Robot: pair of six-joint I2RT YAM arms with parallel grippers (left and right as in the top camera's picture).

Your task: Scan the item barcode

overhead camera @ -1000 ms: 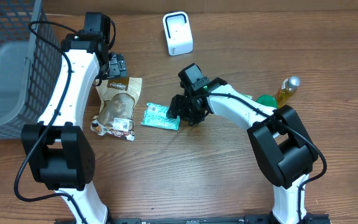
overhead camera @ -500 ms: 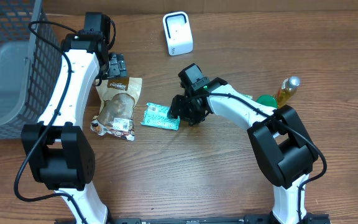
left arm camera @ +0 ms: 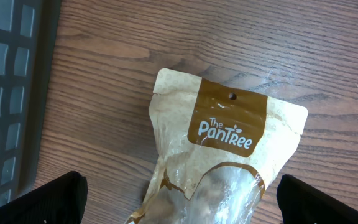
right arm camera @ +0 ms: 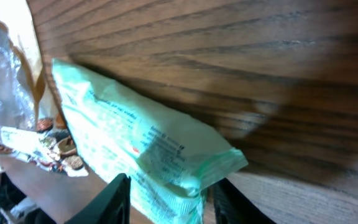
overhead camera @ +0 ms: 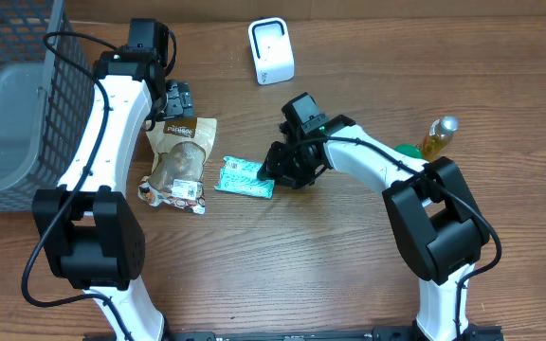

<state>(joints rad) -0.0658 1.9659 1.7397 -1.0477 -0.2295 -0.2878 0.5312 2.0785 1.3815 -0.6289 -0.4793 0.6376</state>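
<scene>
Wooden table (overhead camera: pixel 254 265) — brown pouch (overhead camera: pixel 183 152) crowds green packet (overhead camera: pixel 245 177), not quite touching; scanner (overhead camera: pixel 271 50) behind.

Overhead: fixed above the desk (overhead camera: pixel 349 275), facing straight down. It is far enough back to hold the left arm (overhead camera: pixel 112 114) and the right arm (overhead camera: pixel 377 166) whole, both rising from the bottom edge, with the basket (overhead camera: pixel 8 57) at upper left.
Left wrist: close over the desk, facing down. The brown pouch (left arm camera: pixel 229 130) fills the lower centre, basket mesh runs down the left edge, and the left claw (left arm camera: pixel 179 186) shows its tips in the lower corners.
Right wrist: the nearest view, low and rolled so the wood grain slants. The green packet (right arm camera: pixel 142 143) runs from upper left to bottom centre, and the right claw (right arm camera: pixel 171 193) shows its tips at the bottom edge, either side of the packet.
Overhead and left wrist share: brown pouch, basket wall.
Overhead and right wrist share: green packet, the pouch's edge.
Both wrists share: the brown pouch only, at the right wrist view's left edge.
</scene>
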